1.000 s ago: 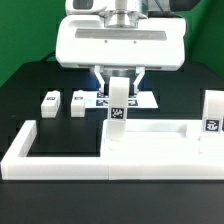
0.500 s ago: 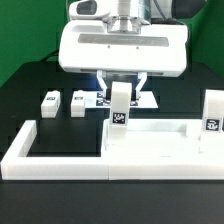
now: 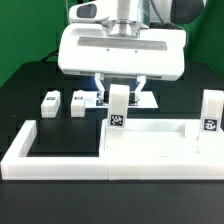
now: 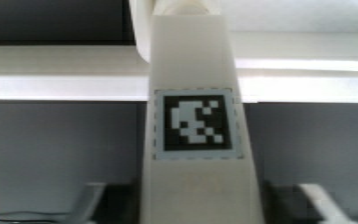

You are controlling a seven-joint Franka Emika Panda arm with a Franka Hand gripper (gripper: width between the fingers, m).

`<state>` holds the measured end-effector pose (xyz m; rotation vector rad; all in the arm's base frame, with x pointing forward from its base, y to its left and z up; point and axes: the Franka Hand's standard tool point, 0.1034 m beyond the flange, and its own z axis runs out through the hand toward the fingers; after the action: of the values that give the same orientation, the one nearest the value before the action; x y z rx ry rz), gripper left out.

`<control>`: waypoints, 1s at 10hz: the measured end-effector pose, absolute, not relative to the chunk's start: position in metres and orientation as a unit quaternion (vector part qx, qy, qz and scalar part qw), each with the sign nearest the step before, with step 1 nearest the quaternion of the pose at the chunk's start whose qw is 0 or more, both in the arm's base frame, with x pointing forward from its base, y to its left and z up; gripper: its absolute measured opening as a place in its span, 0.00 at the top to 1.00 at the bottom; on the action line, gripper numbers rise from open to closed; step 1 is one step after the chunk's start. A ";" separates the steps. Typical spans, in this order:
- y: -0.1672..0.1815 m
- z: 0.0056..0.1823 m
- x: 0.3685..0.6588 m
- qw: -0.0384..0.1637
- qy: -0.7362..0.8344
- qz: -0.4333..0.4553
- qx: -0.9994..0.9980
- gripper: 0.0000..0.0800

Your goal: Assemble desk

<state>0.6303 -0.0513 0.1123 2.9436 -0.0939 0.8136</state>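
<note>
The arm's two-finger gripper (image 3: 120, 90) is pinched narrowly on the upper end of a white square plastic leg (image 3: 118, 108) that bears a black-and-white tag. The leg hangs upright over the corner of the wide, flat, white plastic tabletop (image 3: 165, 136) on the exterior view's left; I can't tell whether it touches. At the tabletop's opposite end a second tagged white leg (image 3: 211, 112) stands upright. Beyond the tabletop's left corner, a short white leg (image 3: 48, 103) and its twin leg (image 3: 79, 101) sit apart on the black table (image 3: 40, 205). A long white L-shaped border frame (image 3: 60, 168) hugs the tabletop's near side.
</note>
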 end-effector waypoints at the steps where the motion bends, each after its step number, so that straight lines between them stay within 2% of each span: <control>1: -0.051 0.112 0.630 0.043 -0.031 0.266 0.963 0.35; 2: -0.051 0.112 0.630 0.043 -0.031 0.266 0.963 0.35; 3: -0.051 0.112 0.630 0.043 -0.031 0.266 0.963 0.22; 4: -0.051 0.112 0.630 0.043 -0.031 0.266 0.963 0.20; 8: -0.051 0.112 0.630 0.043 -0.031 0.266 0.963 0.19; 9: -0.051 0.111 0.630 0.040 -0.032 0.259 0.965 0.19; 10: -0.049 0.114 0.631 0.025 -0.035 0.235 0.971 0.19</control>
<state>0.6308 -0.0493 0.1136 3.0024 -0.1085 0.7264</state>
